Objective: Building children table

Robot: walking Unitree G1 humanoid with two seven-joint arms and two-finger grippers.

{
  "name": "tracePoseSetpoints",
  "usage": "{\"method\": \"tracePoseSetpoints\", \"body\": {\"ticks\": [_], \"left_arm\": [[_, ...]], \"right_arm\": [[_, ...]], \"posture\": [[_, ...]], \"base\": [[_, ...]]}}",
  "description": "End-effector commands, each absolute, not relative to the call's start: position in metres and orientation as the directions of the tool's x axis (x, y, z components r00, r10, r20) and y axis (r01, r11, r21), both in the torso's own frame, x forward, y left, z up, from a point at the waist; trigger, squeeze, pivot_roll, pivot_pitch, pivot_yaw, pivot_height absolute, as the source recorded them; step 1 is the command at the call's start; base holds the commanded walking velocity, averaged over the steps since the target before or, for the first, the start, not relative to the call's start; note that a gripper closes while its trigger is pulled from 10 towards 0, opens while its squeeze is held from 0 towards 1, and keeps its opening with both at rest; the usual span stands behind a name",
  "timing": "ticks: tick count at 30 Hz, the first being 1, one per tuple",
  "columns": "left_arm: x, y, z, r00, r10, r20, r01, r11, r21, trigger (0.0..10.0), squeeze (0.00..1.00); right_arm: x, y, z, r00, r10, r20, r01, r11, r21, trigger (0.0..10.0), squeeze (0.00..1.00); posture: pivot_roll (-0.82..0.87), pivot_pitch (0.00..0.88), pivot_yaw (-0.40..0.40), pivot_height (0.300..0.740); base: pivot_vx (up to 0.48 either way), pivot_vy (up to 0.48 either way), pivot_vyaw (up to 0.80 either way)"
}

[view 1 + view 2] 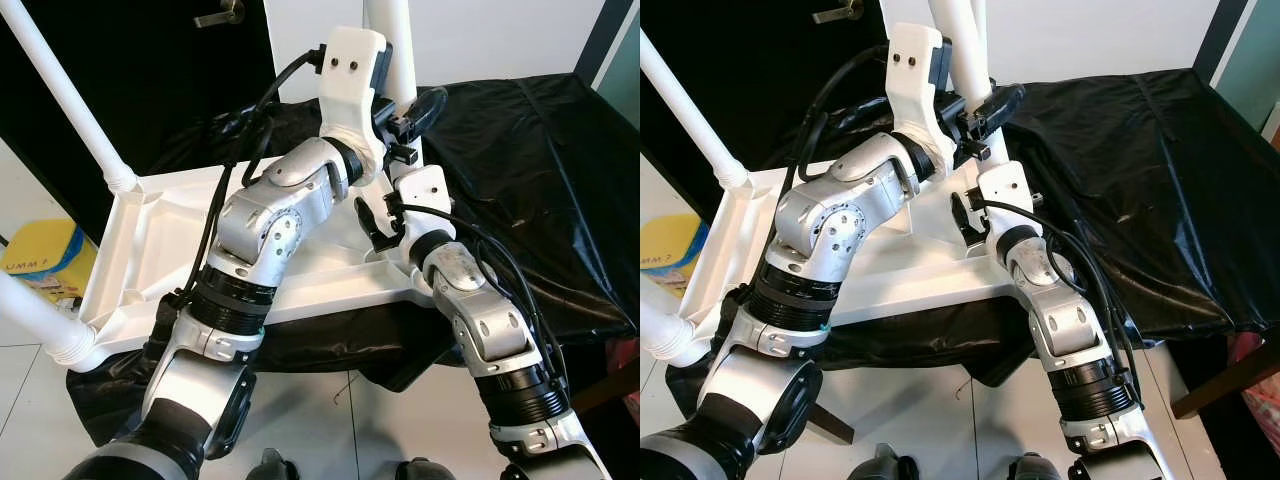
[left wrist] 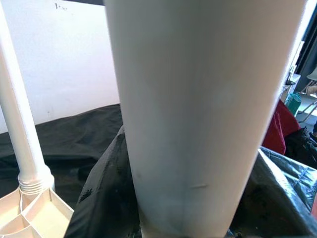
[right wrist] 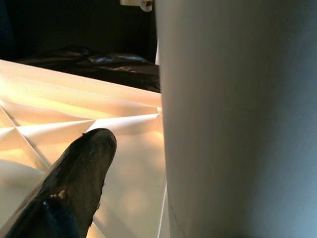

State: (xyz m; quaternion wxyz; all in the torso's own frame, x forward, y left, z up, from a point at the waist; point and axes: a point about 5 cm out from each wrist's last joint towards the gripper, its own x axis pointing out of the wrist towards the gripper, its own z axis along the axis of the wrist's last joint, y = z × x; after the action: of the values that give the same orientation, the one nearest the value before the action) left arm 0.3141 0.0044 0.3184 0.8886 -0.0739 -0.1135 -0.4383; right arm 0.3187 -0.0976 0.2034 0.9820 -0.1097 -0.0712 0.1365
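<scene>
The white plastic tabletop [image 1: 165, 235] lies upside down on a black sheet, ribs facing up. Two white legs stand in its left sockets, one at the far corner [image 1: 70, 100] and one at the near corner [image 1: 35, 325]. A third table leg [image 1: 392, 45] rises at the back right corner. My left gripper [image 1: 405, 112] is shut on this leg well above its base, and the leg [image 2: 198, 114] looms close in the left wrist view. My right gripper [image 1: 380, 212] is open low beside the same leg [image 3: 237, 124], with one black finger [image 3: 74, 188] over the ribbed underside.
The black plastic sheet [image 1: 540, 180] covers the surface to the right. A yellow box [image 1: 45, 260] sits on the floor at left. A dark door with a handle [image 1: 222, 14] stands behind. Red cloth [image 2: 277, 134] lies past the sheet's right edge.
</scene>
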Motion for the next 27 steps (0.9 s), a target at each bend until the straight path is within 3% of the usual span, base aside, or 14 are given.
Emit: {"method": "tracePoseSetpoints", "body": {"ticks": [1,12,13,14,15,27], "left_arm": [[0.3124,0.0032,0.3261,0.582,-0.758,0.293,0.794,0.608,-0.005,10.0,0.00],[0.3094,-0.0010,0.3292,0.565,-0.768,0.303,0.804,0.595,0.009,10.0,0.00],[0.3093,-0.0015,0.3293,0.564,-0.768,0.304,0.804,0.595,0.011,10.0,0.00],[0.3093,-0.0015,0.3293,0.564,-0.768,0.304,0.804,0.595,0.011,10.0,0.00],[0.3092,-0.0018,0.3294,0.564,-0.768,0.305,0.804,0.595,0.011,10.0,0.00],[0.3086,-0.0029,0.3300,0.562,-0.768,0.307,0.804,0.594,0.015,10.0,0.00]], "right_arm": [[0.3198,-0.0927,0.2009,0.952,0.293,0.093,-0.264,0.934,-0.242,10.0,0.00],[0.3196,-0.0911,0.1945,0.956,0.285,0.070,-0.259,0.931,-0.259,9.8,0.00],[0.3200,-0.0909,0.1939,0.957,0.284,0.065,-0.258,0.931,-0.259,4.8,0.00],[0.3200,-0.0909,0.1939,0.957,0.284,0.065,-0.258,0.931,-0.259,4.8,0.00],[0.3204,-0.0910,0.1936,0.957,0.283,0.062,-0.259,0.931,-0.258,0.0,0.00],[0.3217,-0.0913,0.1922,0.959,0.278,0.047,-0.258,0.934,-0.249,0.0,0.00]], "posture": [[-0.10,0.060,0.068,0.740],[-0.10,0.062,0.067,0.740],[-0.10,0.061,0.065,0.740],[-0.10,0.061,0.065,0.740],[-0.10,0.061,0.065,0.740],[-0.10,0.059,0.064,0.740]], "base": [[0.000,0.000,0.00],[0.000,0.000,0.00],[0.000,0.000,0.00],[0.000,0.000,0.00],[0.000,0.000,0.00],[0.000,0.000,0.00]]}}
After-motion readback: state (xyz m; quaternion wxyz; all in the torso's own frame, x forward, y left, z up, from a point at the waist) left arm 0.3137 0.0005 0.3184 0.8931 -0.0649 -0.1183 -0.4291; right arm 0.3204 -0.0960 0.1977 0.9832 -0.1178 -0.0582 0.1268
